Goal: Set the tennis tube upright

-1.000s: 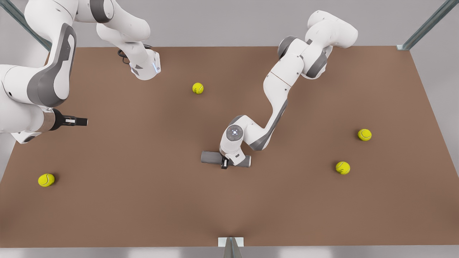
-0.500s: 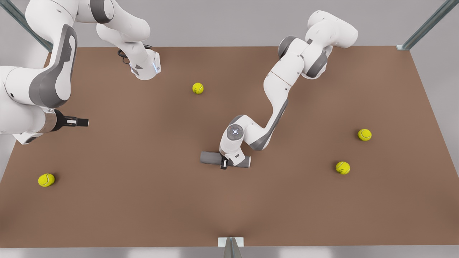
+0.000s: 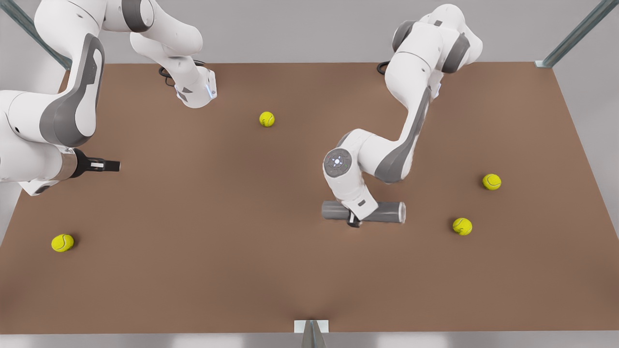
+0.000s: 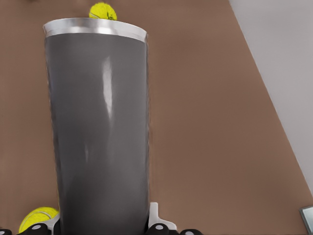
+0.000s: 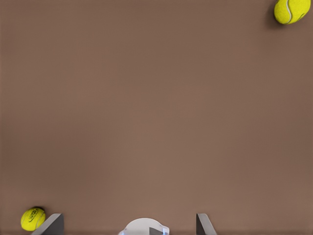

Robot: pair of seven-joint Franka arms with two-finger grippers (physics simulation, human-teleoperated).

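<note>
The tennis tube [image 3: 382, 211] is a grey cylinder with a lighter rim, held level above the middle of the brown table [image 3: 193, 270], its rim end toward the front view's right. My left gripper [image 3: 354, 220] is shut on it near its middle, reaching down from above. In the left wrist view the tennis tube [image 4: 98, 137] rises from between the fingers [image 4: 155, 221] of the left gripper [image 4: 102, 229]. My right gripper [image 3: 110, 166] waits at the front view's left, above the table. In its wrist view the right gripper [image 5: 128, 226] is open with nothing between its fingertips [image 5: 51, 225].
Several yellow-green tennis balls lie scattered: one at the back middle [image 3: 267, 119], two at the front view's right [image 3: 492, 181] [image 3: 462, 226], one at the near left [image 3: 62, 242]. A metal bracket [image 3: 311, 326] sits at the table's near edge.
The left arm has carried the tube toward the front view's right; it looks larger, so raised. The right arm has barely moved.
</note>
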